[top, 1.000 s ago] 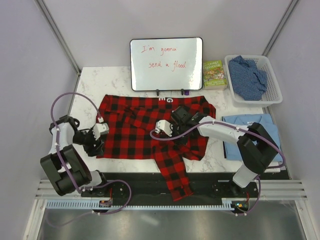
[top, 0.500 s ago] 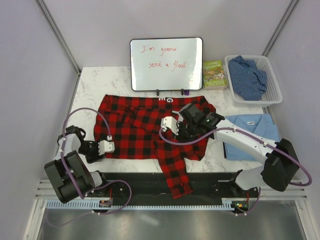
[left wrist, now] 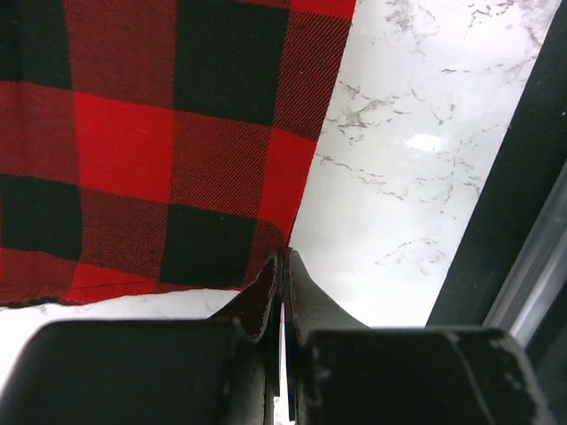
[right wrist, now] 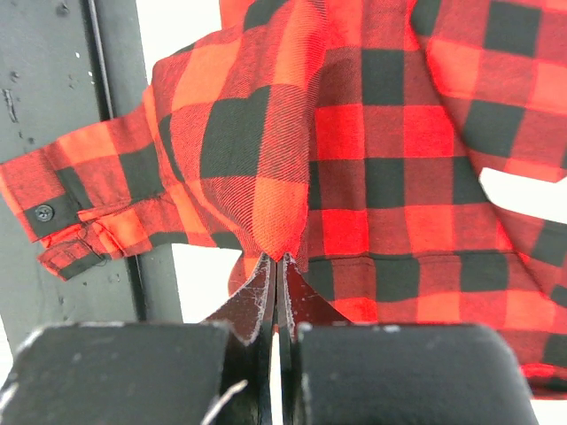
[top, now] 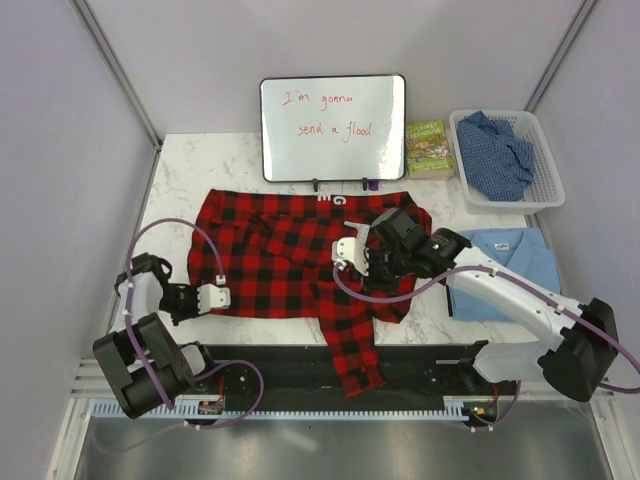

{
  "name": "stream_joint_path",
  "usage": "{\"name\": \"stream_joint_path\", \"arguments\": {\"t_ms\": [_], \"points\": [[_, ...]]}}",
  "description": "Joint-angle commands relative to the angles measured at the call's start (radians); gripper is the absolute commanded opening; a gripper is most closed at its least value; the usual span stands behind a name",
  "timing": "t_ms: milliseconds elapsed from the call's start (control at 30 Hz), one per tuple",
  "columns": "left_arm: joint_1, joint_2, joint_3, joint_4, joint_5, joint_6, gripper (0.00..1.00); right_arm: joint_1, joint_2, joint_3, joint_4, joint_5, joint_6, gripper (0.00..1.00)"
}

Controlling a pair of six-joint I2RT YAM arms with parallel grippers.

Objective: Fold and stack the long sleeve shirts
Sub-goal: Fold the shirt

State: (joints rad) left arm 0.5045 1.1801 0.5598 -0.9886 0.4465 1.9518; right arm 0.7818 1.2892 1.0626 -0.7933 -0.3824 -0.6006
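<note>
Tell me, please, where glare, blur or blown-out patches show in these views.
Left wrist: a glare spot on the marble table, and the left pincer is dark and blurred up close. Right wrist: the flannel shows a sharp weave, the bare table blown out white. Top: soft, even light; the whiteboard reads clearly.

From the middle of the checked flannel [top: 270,260], the bare marble of the bench [top: 180,165] lies at nine to eleven o'clock, a strip between the cloth and the left wall that widens toward the back corner. At twelve the whiteboard [top: 333,128] stands upright just behind the collar, with the book [top: 430,148] beside it. At two the basket [top: 542,195] holds the dark blue shirt [top: 495,155], and at three the light blue shirt [top: 500,250] covers the marble. The right arm [top: 500,290] stretches across that side. At six a sleeve [top: 352,350] hangs over the black rail [top: 260,362]. The left gripper [top: 228,303] crowds the corner at eight.
</note>
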Motion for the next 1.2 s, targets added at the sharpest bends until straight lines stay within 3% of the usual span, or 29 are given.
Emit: {"name": "stream_joint_path", "arguments": {"t_ms": [0, 267, 733, 1167], "points": [[0.006, -0.007, 0.135, -0.119, 0.044, 0.131, 0.02, -0.001, -0.059, 0.030, -0.026, -0.013, -0.015, 0.00], [-0.003, 0.064, 0.331, -0.179, 0.162, 0.056, 0.02, -0.081, -0.044, 0.175, -0.055, -0.003, -0.063, 0.00], [-0.202, 0.364, 0.640, 0.053, 0.182, -0.404, 0.02, -0.239, 0.243, 0.468, -0.093, 0.000, -0.300, 0.00], [-0.216, 0.535, 0.732, 0.139, 0.129, -0.475, 0.02, -0.291, 0.488, 0.698, -0.096, 0.010, -0.406, 0.00]]}}
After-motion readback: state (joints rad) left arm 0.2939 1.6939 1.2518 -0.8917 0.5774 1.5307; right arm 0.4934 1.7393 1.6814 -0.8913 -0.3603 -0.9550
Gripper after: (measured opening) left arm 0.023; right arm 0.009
